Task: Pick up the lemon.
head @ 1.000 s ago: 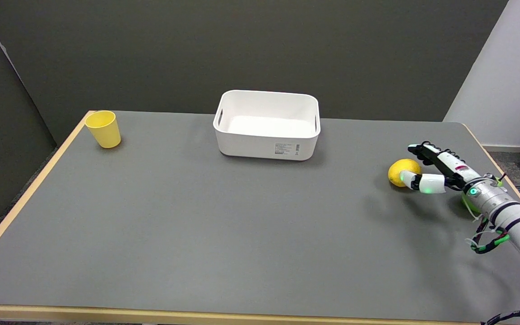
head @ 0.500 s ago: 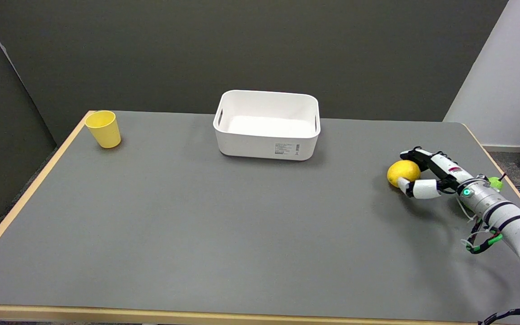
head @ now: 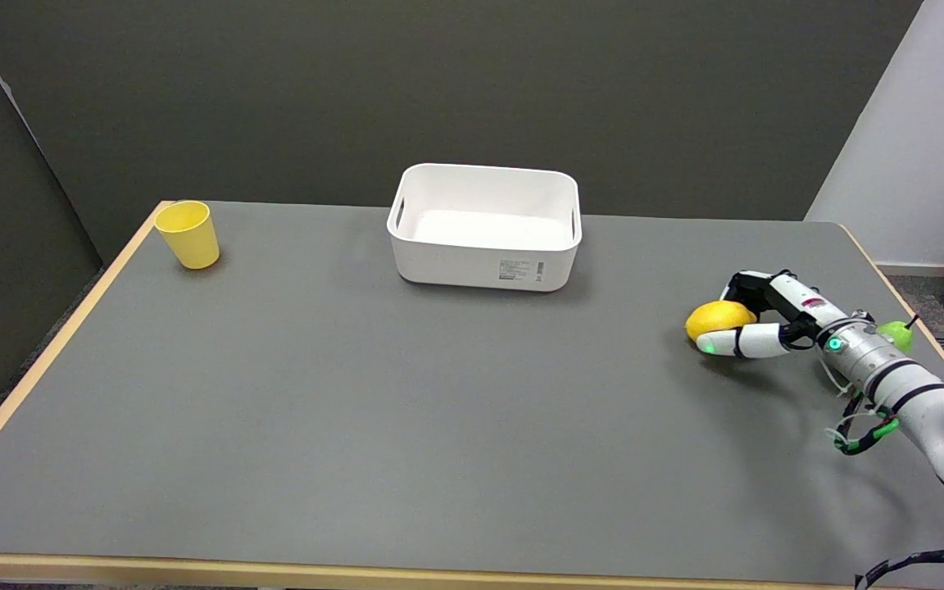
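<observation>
While my right arm reaches in from the lower right of the head view, my right hand lies low over the grey tabletop near its right edge, wrapped around the lemon. My fingers curl over the far side of the fruit and my thumb lies along its near side, so the lemon sits pinched between them. Its yellow left end pokes out past my fingertips. I cannot tell whether it rests on the tabletop or hangs just clear of it. Something small and green shows just behind my wrist. Well apart to the left, toward the back of the tabletop, stands a white bin with a label on its near wall. A yellow cup stands upright at the far left corner.
</observation>
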Available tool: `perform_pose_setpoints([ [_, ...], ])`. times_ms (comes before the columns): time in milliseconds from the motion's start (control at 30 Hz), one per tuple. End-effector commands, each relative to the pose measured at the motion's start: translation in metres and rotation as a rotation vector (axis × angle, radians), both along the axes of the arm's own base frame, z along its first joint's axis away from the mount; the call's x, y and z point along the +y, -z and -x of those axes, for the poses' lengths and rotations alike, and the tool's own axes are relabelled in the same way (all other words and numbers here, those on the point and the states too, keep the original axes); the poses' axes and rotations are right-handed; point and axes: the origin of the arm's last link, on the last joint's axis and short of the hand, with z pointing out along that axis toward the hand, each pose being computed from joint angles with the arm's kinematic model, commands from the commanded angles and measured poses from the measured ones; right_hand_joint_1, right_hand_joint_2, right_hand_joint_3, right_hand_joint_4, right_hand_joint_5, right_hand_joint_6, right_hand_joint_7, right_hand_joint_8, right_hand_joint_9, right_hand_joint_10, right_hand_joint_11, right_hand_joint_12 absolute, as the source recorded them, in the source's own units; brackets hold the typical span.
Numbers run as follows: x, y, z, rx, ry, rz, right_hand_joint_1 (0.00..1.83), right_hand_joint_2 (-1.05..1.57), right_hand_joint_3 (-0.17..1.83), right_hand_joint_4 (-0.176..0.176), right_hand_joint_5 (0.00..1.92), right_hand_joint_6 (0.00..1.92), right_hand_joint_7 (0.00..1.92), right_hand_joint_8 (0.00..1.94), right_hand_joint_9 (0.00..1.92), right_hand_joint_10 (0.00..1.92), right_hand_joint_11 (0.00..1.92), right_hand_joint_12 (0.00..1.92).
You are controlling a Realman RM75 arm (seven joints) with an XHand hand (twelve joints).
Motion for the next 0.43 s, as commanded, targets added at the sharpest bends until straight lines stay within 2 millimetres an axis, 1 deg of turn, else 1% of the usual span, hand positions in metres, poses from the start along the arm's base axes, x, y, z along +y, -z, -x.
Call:
perform_pose_setpoints([
  [33,-0.046,0.036,-0.064,0.072,-0.2,-0.137,1.13,1.28,0.12,-0.138,0.49,1.55,0.72,1.66,0.7,1.75,0.04,1.92],
  [100,-0.062,0.052,-0.09,0.124,-0.264,-0.181,1.12,1.3,0.1,-0.129,0.48,1.57,0.72,1.68,0.68,1.76,0.02,1.92],
  [167,-0.082,0.069,-0.117,0.191,-0.332,-0.222,1.13,1.28,0.13,-0.138,0.49,1.54,0.72,1.66,0.7,1.75,0.04,1.92],
  [233,-0.1,0.086,-0.14,0.235,-0.39,-0.25,1.13,1.28,0.13,-0.137,0.48,1.55,0.72,1.66,0.7,1.76,0.03,1.92],
  [267,-0.111,0.097,-0.149,0.259,-0.411,-0.267,1.13,1.28,0.13,-0.137,0.48,1.55,0.72,1.66,0.7,1.76,0.03,1.92],
  [333,-0.128,0.114,-0.158,0.285,-0.433,-0.288,1.13,1.28,0.12,-0.137,0.48,1.55,0.71,1.67,0.7,1.76,0.03,1.92],
  [367,-0.14,0.127,-0.167,0.298,-0.449,-0.299,1.13,1.29,0.12,-0.135,0.48,1.56,0.72,1.67,0.69,1.76,0.03,1.92],
  [433,-0.156,0.145,-0.176,0.307,-0.466,-0.311,1.12,1.3,0.11,-0.132,0.48,1.57,0.71,1.68,0.68,1.76,0.02,1.92],
])
